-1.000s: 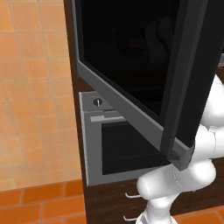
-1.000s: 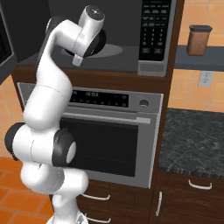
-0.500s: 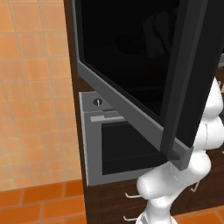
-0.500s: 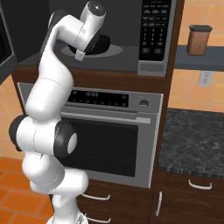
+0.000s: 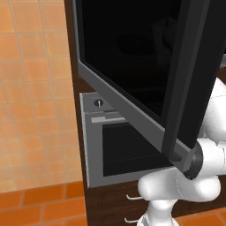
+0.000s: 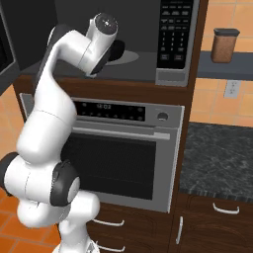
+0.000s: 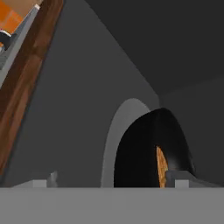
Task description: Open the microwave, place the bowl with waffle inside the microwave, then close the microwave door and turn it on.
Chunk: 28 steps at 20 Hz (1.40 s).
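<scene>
One door (image 5: 132,66) is seen nearest, swung wide open toward the base. Behind it, the arm (image 6: 49,113) is stretched up and into the microwave (image 6: 175,44).

Inside, the gripper (image 7: 113,178) is held low over the floor of the microwave. Its two tips are set wide apart and are clamped on nothing. The bowl (image 7: 140,148) is seen just past them, closer to one tip than to the other. Whether that tip is touching the bowl cannot be told. The bowl sits on the round plate (image 7: 116,131), and the edge of the waffle (image 7: 161,168) can be seen in it. The dark back wall is farther in.

The step in hand is judged to be the end of putting the bowl inside. The door is not yet shut and the microwave is not yet turned on.

Next, the gripper should be drawn straight back out, so the bowl is not bumped off the plate. Then the door must be pushed shut from its outer side. Last, a button must be pressed on the panel at the microwave's right edge.
</scene>
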Motion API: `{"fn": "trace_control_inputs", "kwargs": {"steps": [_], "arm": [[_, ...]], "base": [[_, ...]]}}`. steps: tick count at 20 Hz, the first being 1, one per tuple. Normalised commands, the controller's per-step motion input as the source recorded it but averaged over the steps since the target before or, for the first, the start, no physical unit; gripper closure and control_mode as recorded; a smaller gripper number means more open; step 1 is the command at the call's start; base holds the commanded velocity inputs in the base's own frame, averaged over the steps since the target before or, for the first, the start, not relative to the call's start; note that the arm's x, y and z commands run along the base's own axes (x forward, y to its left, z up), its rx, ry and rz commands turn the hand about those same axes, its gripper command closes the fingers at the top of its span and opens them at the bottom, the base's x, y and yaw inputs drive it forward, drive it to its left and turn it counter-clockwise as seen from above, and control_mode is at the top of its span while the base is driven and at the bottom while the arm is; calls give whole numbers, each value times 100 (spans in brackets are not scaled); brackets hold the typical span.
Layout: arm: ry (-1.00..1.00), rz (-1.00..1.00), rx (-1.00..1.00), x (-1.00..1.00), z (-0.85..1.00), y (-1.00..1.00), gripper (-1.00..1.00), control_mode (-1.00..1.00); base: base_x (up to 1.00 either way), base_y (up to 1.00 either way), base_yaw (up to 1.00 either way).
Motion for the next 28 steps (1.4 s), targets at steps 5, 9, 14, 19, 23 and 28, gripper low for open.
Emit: {"fn": "trace_control_inputs", "kwargs": {"steps": [5,9,14,19,23,28], "arm": [[-18,-1,0,-100,25,-1,-100,-100],[-3,-1,0,-97,29,0,-100,-100],[7,-11,-8,-74,24,-4,-100,-100],[2,-12,-13,-69,11,-22,-100,-100],[0,-8,-14,-74,0,-35,-100,-100],[3,-7,-17,-68,0,-38,-100,-100]], "base": [[0,0,0],[0,0,0],[0,0,0],[0,0,0],[0,0,0],[0,0,0]]}}
